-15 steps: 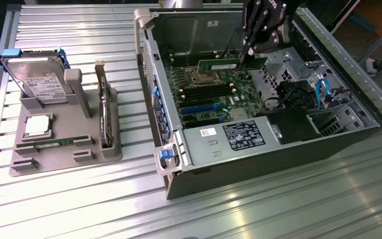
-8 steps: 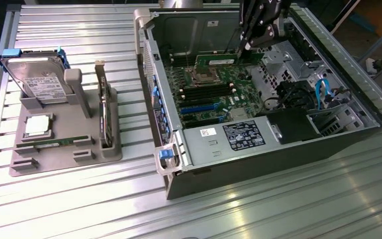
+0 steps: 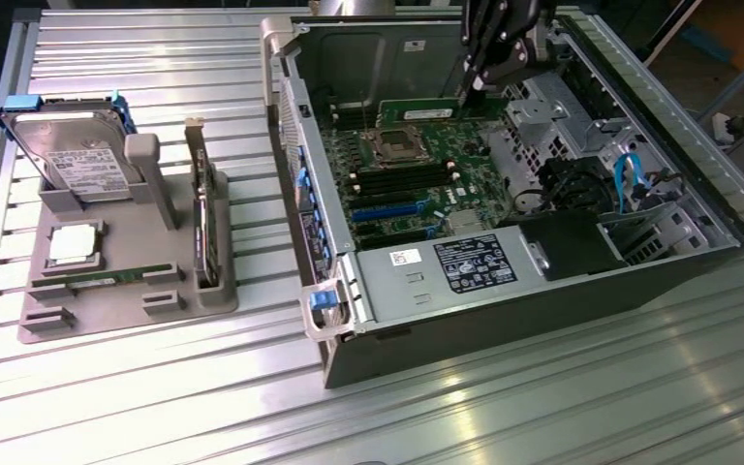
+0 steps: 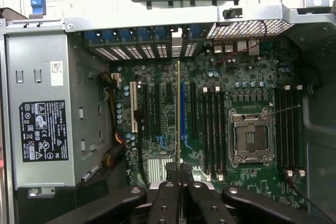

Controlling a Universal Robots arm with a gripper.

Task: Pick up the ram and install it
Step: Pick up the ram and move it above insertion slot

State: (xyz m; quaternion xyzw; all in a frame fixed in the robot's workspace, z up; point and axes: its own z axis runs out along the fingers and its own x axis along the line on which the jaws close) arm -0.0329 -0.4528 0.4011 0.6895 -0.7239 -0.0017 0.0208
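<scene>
Where the ribbed metal table (image 3: 514,397) shines in the exterior view, the computer case (image 3: 541,310) lies open. A gray tray (image 3: 88,325) sits well apart on that view's left. The gripper (image 3: 479,89) hangs over the case, clenched on the ram (image 3: 418,109). In the wrist view, the fingers (image 4: 170,174) pinch the ram edge-on above the motherboard (image 4: 252,82), with case walls all around.

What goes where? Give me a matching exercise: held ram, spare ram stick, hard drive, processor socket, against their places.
1 ram
2 spare ram stick
3 hard drive
4 processor socket

A on its long edge in the low slotted holders of the grey tray
B on the motherboard
C clamped in the gripper above the motherboard
D standing upright in the tray

Pairs: 1-C, 2-A, 3-D, 4-B
</scene>
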